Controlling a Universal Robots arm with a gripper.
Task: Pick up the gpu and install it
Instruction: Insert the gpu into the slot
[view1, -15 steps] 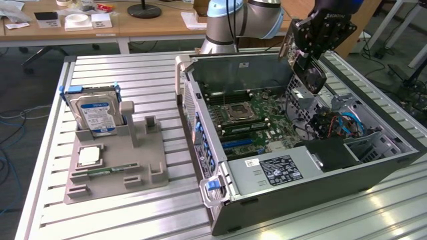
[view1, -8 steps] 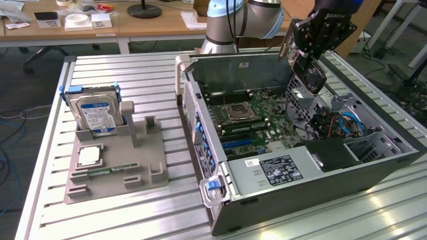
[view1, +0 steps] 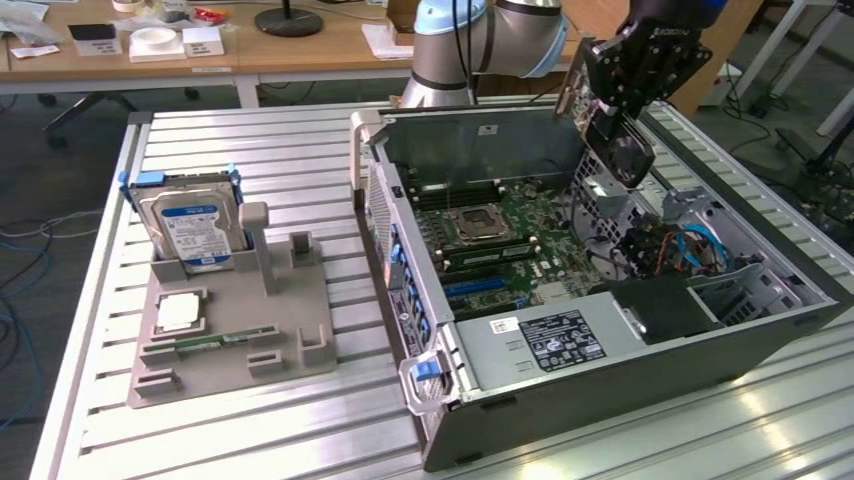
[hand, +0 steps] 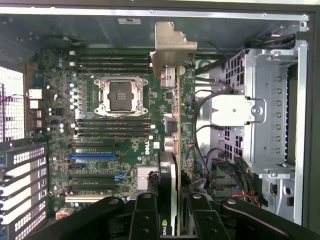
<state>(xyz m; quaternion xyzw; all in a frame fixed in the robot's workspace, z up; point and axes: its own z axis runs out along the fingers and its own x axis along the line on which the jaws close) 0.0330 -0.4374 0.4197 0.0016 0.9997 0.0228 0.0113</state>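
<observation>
Lower left of the frame, a grey holder (view1: 234, 335) carries one hard drive (view1: 187, 230), one processor (view1: 180, 312) and one memory stick (view1: 214, 343). Mid-frame, one computer case (view1: 641, 350) lies open (walls all round, top free). Upper right, the gripper (view1: 617, 118) is clamped on the single gpu (view1: 622, 152), which hangs tilted over the motherboard (view1: 494, 240).
</observation>
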